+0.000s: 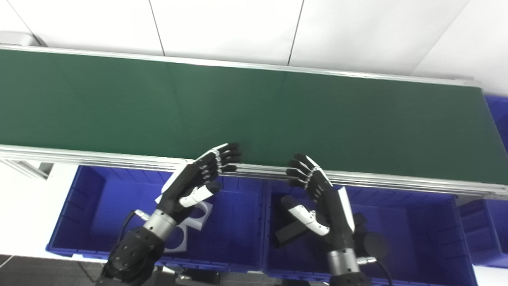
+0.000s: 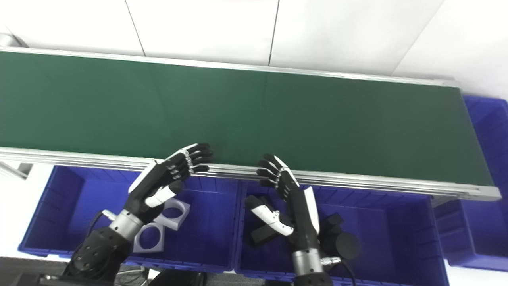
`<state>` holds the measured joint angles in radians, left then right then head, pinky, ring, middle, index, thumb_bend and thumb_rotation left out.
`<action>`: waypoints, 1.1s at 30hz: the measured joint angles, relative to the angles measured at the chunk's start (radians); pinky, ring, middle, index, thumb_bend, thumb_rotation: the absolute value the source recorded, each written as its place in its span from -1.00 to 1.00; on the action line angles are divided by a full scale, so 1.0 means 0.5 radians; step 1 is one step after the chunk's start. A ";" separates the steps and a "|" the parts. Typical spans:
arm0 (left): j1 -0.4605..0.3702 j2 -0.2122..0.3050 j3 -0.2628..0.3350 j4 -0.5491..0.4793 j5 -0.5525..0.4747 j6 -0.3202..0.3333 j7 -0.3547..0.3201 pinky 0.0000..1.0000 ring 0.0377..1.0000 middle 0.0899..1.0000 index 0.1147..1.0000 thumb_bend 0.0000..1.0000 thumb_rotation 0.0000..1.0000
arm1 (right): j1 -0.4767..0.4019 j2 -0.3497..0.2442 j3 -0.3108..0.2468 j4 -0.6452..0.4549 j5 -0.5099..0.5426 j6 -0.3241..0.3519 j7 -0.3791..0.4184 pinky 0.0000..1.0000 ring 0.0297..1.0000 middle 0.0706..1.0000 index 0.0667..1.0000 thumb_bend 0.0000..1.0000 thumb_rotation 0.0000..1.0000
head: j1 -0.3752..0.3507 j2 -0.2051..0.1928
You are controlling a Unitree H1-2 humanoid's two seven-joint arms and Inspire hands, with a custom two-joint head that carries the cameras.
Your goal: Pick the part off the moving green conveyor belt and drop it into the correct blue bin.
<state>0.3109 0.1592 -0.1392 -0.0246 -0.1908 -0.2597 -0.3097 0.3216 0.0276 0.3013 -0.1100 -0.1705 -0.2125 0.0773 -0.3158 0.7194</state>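
The green conveyor belt [image 1: 254, 111] runs across the picture and no part shows on it. My left hand [image 1: 198, 176] is open above the left blue bin [image 1: 99, 190], its fingertips over the belt's near rail. My right hand [image 1: 317, 198] is open above the middle blue bin [image 1: 416, 222], palm facing left, fingertips at the rail. Neither hand holds anything. Two white square parts with round holes [image 2: 158, 226] lie in the left bin. Black parts, a block [image 2: 262, 234] and a round disc [image 2: 345, 245], lie in the middle bin.
An aluminium rail [image 1: 397, 178] borders the belt's near edge, right above the bins. Another blue bin [image 2: 486, 139] stands at the belt's right end. White wall panels rise behind the belt.
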 measured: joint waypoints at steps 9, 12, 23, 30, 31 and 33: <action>-0.022 0.010 0.034 0.103 -0.037 -0.083 -0.054 0.57 0.62 0.64 0.64 0.68 0.24 | -0.048 0.005 0.009 0.086 -0.013 -0.018 -0.022 0.39 0.54 0.60 0.70 0.57 0.17 | 0.009 -0.009; -0.021 0.010 0.034 0.107 -0.036 -0.096 -0.071 0.56 0.62 0.64 0.64 0.69 0.24 | -0.052 0.004 0.009 0.091 -0.013 -0.027 -0.025 0.39 0.53 0.59 0.69 0.57 0.18 | 0.015 -0.018; -0.020 -0.005 0.062 0.151 -0.035 -0.156 -0.075 0.55 0.61 0.62 0.62 0.75 0.21 | -0.042 0.006 0.010 0.095 -0.025 -0.031 -0.048 0.36 0.50 0.56 0.66 0.41 0.26 | 0.033 -0.043; -0.016 -0.043 0.071 0.159 -0.030 -0.220 -0.071 0.55 0.61 0.62 0.61 0.81 0.22 | -0.007 0.011 0.002 0.081 -0.105 -0.079 -0.135 0.34 0.48 0.56 0.64 0.29 0.30 | 0.086 -0.052; -0.014 -0.050 0.072 0.158 -0.027 -0.229 -0.069 0.56 0.62 0.62 0.61 0.82 0.23 | 0.007 0.009 0.002 0.071 -0.110 -0.085 -0.139 0.34 0.49 0.57 0.65 0.28 0.31 | 0.089 -0.052; 0.002 -0.058 0.071 0.155 -0.003 -0.250 -0.066 0.57 0.63 0.63 0.62 0.84 0.24 | 0.041 -0.002 0.002 0.032 -0.124 -0.098 -0.139 0.34 0.49 0.58 0.66 0.30 0.32 | 0.098 -0.052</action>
<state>0.3117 0.1303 -0.1035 0.0531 -0.1921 -0.3847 -0.3429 0.3423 0.0267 0.3021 -0.0939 -0.2323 -0.2616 0.0076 -0.2669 0.6934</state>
